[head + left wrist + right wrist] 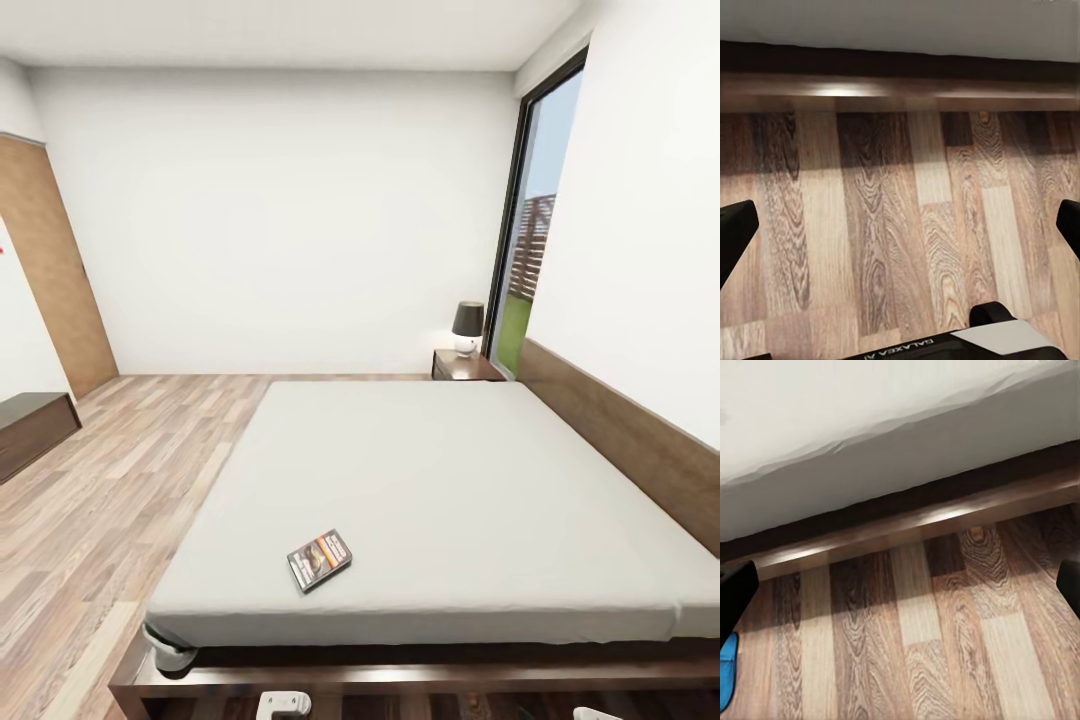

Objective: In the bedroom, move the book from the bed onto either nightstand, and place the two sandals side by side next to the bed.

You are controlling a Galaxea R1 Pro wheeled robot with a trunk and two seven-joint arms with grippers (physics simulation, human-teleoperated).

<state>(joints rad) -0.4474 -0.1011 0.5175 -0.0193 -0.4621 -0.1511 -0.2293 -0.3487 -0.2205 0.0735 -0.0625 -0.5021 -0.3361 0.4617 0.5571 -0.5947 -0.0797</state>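
book (319,560) lies flat near the mattress edge of the bed (450,480), both grippers spread and empty over floor; advise a low, square reach before pinching its spine.

A bedroom in a home: a wide low bed (450,480) with a bare grey mattress and dark wood frame fills the plank floor (110,470). In the far corner a nightstand (462,366) carries a small lamp (467,327) beside a tall dark-framed window (530,230) showing fence and grass. White walls all round.
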